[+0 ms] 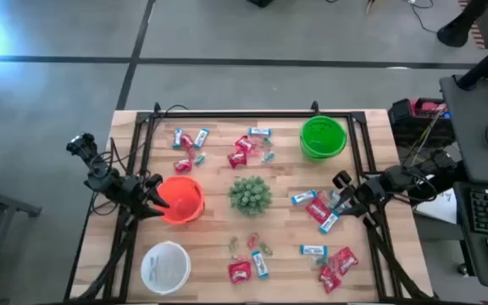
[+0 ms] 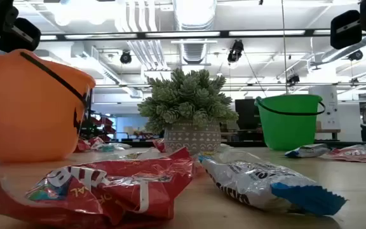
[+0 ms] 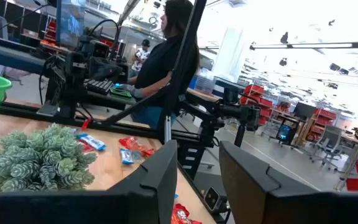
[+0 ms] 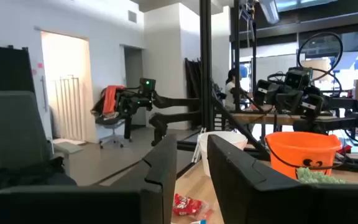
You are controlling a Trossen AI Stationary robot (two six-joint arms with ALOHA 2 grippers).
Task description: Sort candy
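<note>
Lying loose across the table (image 1: pixel 219 188), the candy (image 1: pixel 322 210) sits in several clusters: red packets and blue-and-white bars just right of centre, another group near the front right corner, a few at front centre, and 2 more clusters along the far side. None of it shows in any bowl from above, so sorting looks barely begun, by my reading.

3 containers ring the spread: orange bucket (image 1: pixel 181 199) at left centre, green bucket (image 1: pixel 323 137) at far right, white bowl (image 1: pixel 165 265) at front left. Spacing them well apart likely keeps each candy type's drop point distinct. A spiky potted plant (image 1: pixel 250 194) stands in the middle, among the sweets, an obstacle to reach around.

Right gripper (image 1: pixel 346 193) hovers just beside the centre-right cluster, nearest the work. Its wrist view shows both fingers (image 4: pixel 161 169) spread with a clear gap, nothing between them; a level stance, not yet suited to dropping onto a packet, I judge.

Left gripper (image 1: pixel 152 196) sits beside the orange bucket's left rim, fingers (image 3: pixel 160 177) likewise parted and empty in its wrist view. Probably parked there to stay out of the right arm's path.

A person sits at a desk beyond the table, seen from the left wrist.

Wrappers look thin and crinkly; a pinch may slip or snag 2 at once.
</note>
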